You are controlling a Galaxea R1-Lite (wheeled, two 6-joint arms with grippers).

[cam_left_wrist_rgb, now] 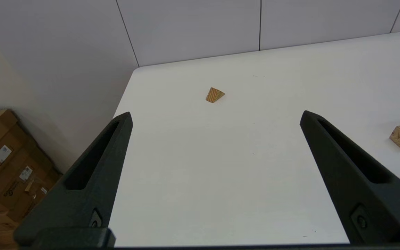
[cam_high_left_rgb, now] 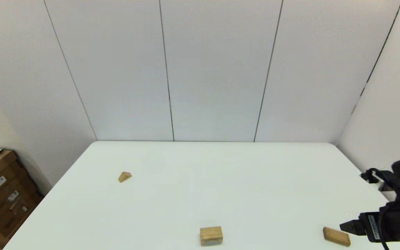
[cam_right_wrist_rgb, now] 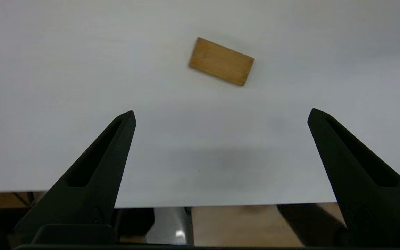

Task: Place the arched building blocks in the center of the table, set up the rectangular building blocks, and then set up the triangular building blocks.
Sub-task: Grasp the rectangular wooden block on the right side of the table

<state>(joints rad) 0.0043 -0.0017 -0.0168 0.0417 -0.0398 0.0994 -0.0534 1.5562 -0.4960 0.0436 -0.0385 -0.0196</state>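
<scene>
While the white worktop (cam_high_left_rgb: 221, 180) fills the lower half of the head view, you have the right claw (cam_right_wrist_rgb: 221, 114) at the lower right of that frame, its fingers spread wide and holding nothing. The left claw (cam_left_wrist_rgb: 215, 116) is likewise wide apart and empty. The arched block (cam_high_left_rgb: 211, 235) sits at bottom centre. The rectangular slab (cam_high_left_rgb: 336, 236) lies flat at lower right, just beside the right claw's tip, not touching. The triangular wedge (cam_high_left_rgb: 124, 176) rests at centre left, well apart from both claws.
</scene>
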